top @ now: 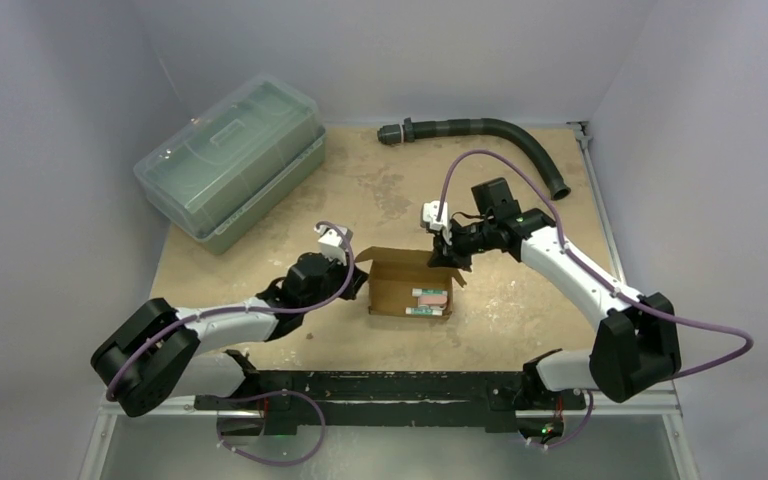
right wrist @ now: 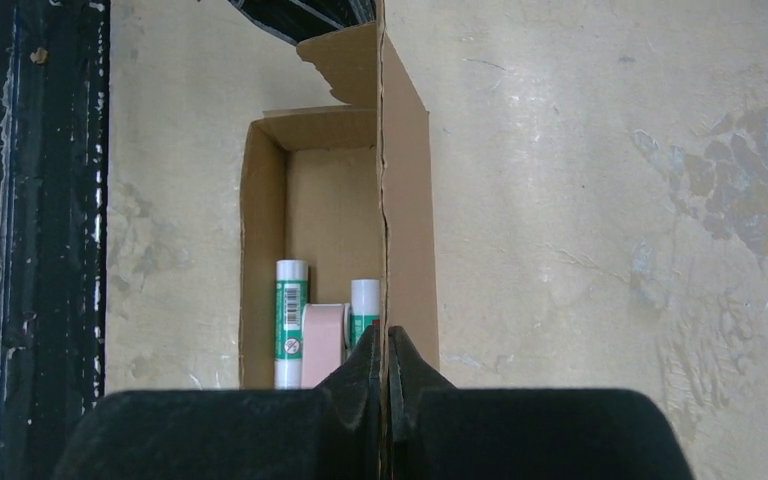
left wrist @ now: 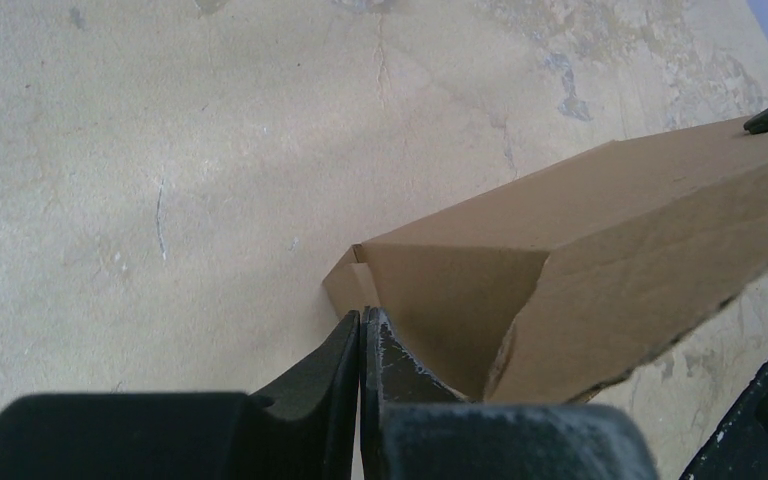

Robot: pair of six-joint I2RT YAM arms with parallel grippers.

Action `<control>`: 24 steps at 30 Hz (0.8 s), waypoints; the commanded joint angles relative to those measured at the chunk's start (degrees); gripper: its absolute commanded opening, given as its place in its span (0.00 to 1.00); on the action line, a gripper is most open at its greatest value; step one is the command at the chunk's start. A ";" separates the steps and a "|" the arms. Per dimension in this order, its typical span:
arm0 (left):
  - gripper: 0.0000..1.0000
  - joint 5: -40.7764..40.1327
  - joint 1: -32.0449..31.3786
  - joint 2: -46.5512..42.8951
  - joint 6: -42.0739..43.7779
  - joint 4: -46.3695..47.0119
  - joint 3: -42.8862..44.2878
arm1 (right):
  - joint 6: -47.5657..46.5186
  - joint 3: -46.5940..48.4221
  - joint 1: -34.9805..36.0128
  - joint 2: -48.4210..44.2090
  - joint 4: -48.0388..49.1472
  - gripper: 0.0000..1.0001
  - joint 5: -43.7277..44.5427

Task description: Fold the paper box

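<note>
Just right of centre in the overhead view: the paper box (top: 407, 288), plain brown, standing on the tan table (top: 520, 310) with flaps loose at its upper corners. At the upper left flap, the left gripper (top: 357, 268); at the upper right edge, the right gripper (top: 450, 258).

From the left wrist: left gripper (left wrist: 362, 335) closed to a hairline slit at lower centre, nothing between its fingers, a small end flap of the paper box (left wrist: 610, 230) just beyond the tips.

From the right wrist: right gripper (right wrist: 388, 345) clamped on the thin top edge of a box wall at bottom centre, that wall running straight up the frame. Left of the wall, the open inside of the paper box (right wrist: 330, 210), holding two white tubes (right wrist: 291, 320) with green labels and a pale pink piece (right wrist: 324, 340) between them (all at the lower end).

Upper left of the overhead view: a clear greenish plastic bin (top: 228, 160), lid on, well apart from the box. Along the top: a black hose (top: 500, 128), curving down at the right.
</note>
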 commanded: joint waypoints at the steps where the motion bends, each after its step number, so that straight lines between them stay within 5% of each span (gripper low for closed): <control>1: 0.02 -0.28 0.23 -3.90 -1.26 -0.29 -1.80 | -1.76 2.02 0.94 0.94 -1.73 0.00 0.86; 17: 0.03 5.70 0.23 -3.92 -0.74 -0.24 -1.32 | -2.53 2.73 1.25 1.43 -3.11 0.00 1.32; 24: 0.12 9.30 0.37 -4.75 0.78 -4.28 -0.19 | -3.63 3.35 1.20 1.70 -4.54 0.00 1.23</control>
